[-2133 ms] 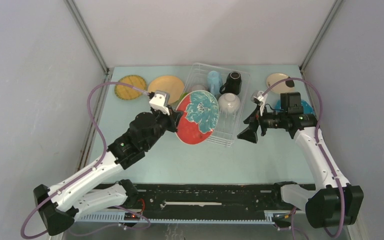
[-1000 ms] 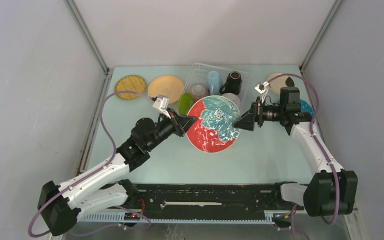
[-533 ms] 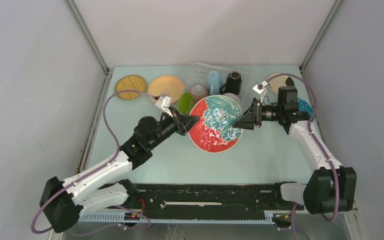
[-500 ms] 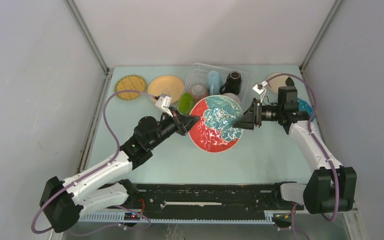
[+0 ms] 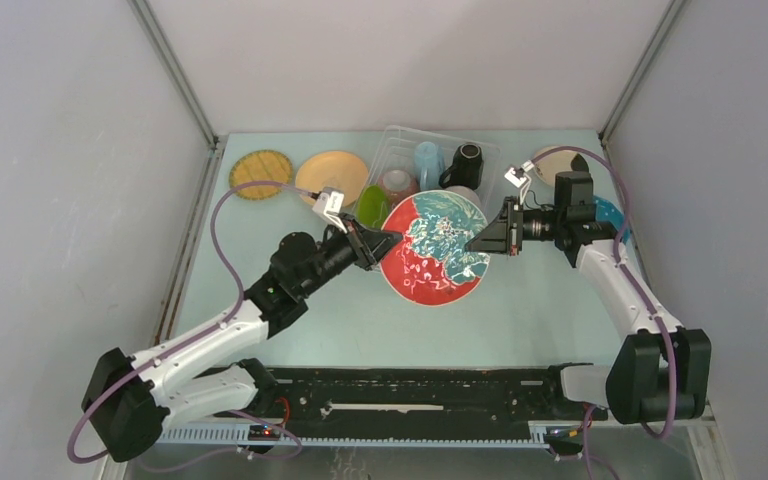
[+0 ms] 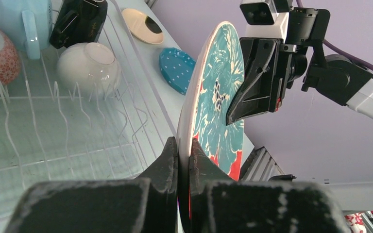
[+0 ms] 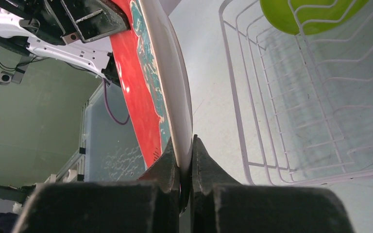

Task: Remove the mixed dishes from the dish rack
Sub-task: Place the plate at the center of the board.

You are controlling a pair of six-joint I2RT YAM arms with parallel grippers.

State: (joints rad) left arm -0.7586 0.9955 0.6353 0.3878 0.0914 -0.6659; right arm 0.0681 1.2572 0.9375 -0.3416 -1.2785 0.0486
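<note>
Pale teal table [image 5: 340, 330], grey walls round it.

- Dish rack [image 5: 392, 135] sits at the far edge, about the middle.
- Already out, by my reading: yellow woven plate [image 5: 260, 173] at the far left corner, orange plate [image 5: 332, 175] beside it, cream plate [image 5: 548, 160] at the far right, blue dotted plate [image 6: 177, 70] by the right edge.
- Red floral plate [image 5: 433, 250] is in the air roughly flat, just off the rack's near side. Left gripper [image 6: 183, 145] is pinched on one rim, right gripper [image 7: 184, 145] pinched on the opposite rim.
- Left in the rack: lime green plate [image 5: 371, 207], patterned bowl [image 5: 397, 184], white bowl [image 6: 88, 60], light-blue cup [image 5: 428, 162], black mug [image 5: 465, 165].
- From above, the lifted plate hides most of the white bowl, and the right arm covers part of the blue plate.
</note>
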